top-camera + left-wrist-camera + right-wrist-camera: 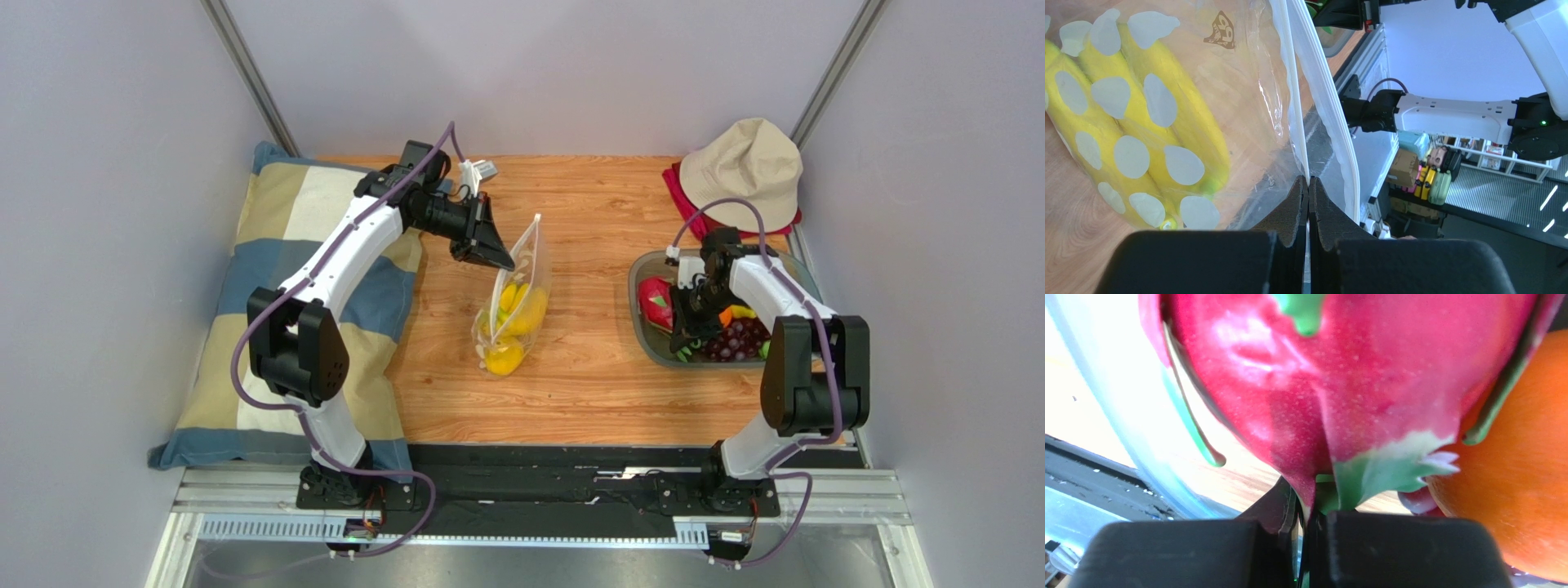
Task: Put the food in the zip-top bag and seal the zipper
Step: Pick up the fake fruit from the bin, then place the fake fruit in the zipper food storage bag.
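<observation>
**Top external view: bag (516, 294) held by its mouth, dragon fruit (656, 304) pinched in the tray (643, 265)**

The table (589, 392) is read as a clock face, with the arm bases at 6. Nearest to the bases, just left of centre, a yellow fruit (503, 358) is seen in the bag's low end, which rests on the wood. Bananas (523, 306) are seen above it, also inside the bag. From there the bag is drawn up towards 12, and its edge is pinched by the left gripper (493, 254), which reaches in from 10.

In the left wrist view the left gripper's (1309, 184) fingers are pressed together on the bag's (1247, 92) film. The white zipper (1333, 122) runs away from them, and the two sides of the mouth stand apart. The bananas (1137, 122) are seen through the dots.

At 3 the tray is set. Grapes (734, 341) lie at its near side, with the dragon fruit at its 9 side. The right gripper (691, 321) is lowered just beside that fruit.

In the right wrist view its (1306, 502) fingers are closed on a thin scale tip of the dragon fruit (1321, 386). An orange (1511, 496) is touched by that fruit on the right.

A pillow (282, 245) is laid at 9. A hat (742, 165) is set at 1, beyond the tray.
</observation>
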